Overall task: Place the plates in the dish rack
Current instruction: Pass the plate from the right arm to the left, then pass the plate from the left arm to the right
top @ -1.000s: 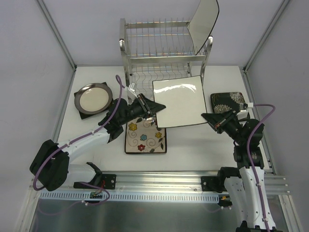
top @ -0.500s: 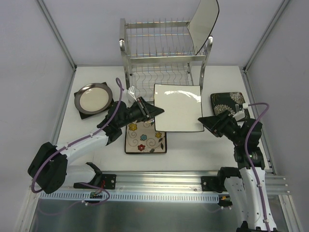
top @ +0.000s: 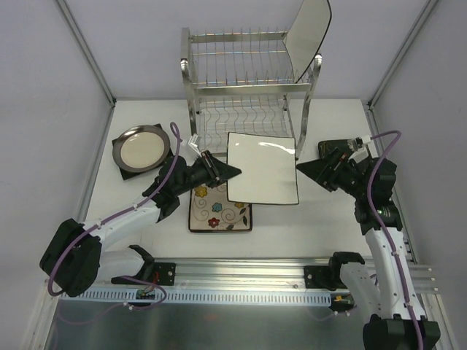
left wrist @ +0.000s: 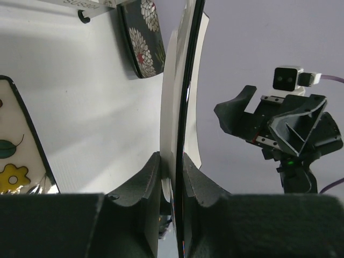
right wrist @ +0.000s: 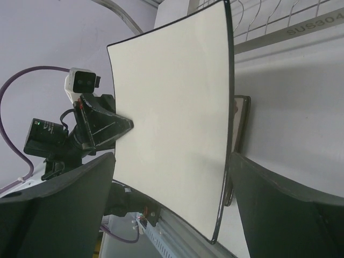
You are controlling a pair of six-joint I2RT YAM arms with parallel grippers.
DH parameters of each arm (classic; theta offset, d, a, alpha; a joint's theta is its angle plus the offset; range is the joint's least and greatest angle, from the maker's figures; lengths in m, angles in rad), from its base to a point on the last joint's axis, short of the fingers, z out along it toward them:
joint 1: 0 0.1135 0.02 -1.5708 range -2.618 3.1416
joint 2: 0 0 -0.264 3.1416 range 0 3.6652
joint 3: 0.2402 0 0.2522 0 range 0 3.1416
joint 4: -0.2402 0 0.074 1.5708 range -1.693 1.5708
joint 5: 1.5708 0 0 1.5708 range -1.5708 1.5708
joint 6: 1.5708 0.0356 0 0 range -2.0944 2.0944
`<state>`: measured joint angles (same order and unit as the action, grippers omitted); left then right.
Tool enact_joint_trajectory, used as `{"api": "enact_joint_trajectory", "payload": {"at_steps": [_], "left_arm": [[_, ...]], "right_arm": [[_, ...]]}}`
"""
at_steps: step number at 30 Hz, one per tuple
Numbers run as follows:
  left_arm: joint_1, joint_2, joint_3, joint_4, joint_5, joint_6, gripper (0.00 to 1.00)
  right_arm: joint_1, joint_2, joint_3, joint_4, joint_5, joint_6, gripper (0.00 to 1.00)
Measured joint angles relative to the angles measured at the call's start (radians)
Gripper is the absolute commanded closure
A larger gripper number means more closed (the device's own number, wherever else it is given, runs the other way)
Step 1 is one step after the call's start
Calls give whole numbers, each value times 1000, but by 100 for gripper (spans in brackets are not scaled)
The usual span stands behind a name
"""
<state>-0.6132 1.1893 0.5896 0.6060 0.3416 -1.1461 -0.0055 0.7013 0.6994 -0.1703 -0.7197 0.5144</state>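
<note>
A plain white square plate [top: 263, 169] hangs above the table in front of the dish rack [top: 248, 80]. My left gripper [top: 225, 172] is shut on its left edge; in the left wrist view the fingers [left wrist: 150, 180] pinch the thin dark rim [left wrist: 184, 97]. My right gripper [top: 309, 172] stands open just off the plate's right edge, holding nothing. From the right wrist view the white plate [right wrist: 172, 107] faces me between wide jaws. Another white plate [top: 309, 36] leans in the rack's top tier.
A cream flowered plate [top: 219, 210] lies below the left gripper. A round cream plate [top: 141, 148] rests on a dark square one at the left. A dark plate with white flowers [top: 337, 152] lies at the right, partly under my right arm.
My right gripper has opened and let go of the white plate's right edge. The left gripper has carried the plate slightly left and turned it.
</note>
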Motion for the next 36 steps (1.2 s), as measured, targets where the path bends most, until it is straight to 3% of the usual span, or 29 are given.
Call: {"api": "enact_joint_trajectory", "payload": {"at_steps": [14, 27, 33, 36], "left_arm": [[32, -61, -13, 116, 82, -37, 100], [32, -61, -9, 177, 132, -40, 100], [32, -61, -2, 184, 135, -37, 100], [32, -60, 3, 185, 144, -32, 100]], "right_arm": [[0, 279, 53, 191, -168, 19, 9], [53, 365, 189, 186, -291, -14, 15], [80, 377, 221, 104, -330, -75, 24], [82, 377, 223, 81, -346, -101, 35]]}}
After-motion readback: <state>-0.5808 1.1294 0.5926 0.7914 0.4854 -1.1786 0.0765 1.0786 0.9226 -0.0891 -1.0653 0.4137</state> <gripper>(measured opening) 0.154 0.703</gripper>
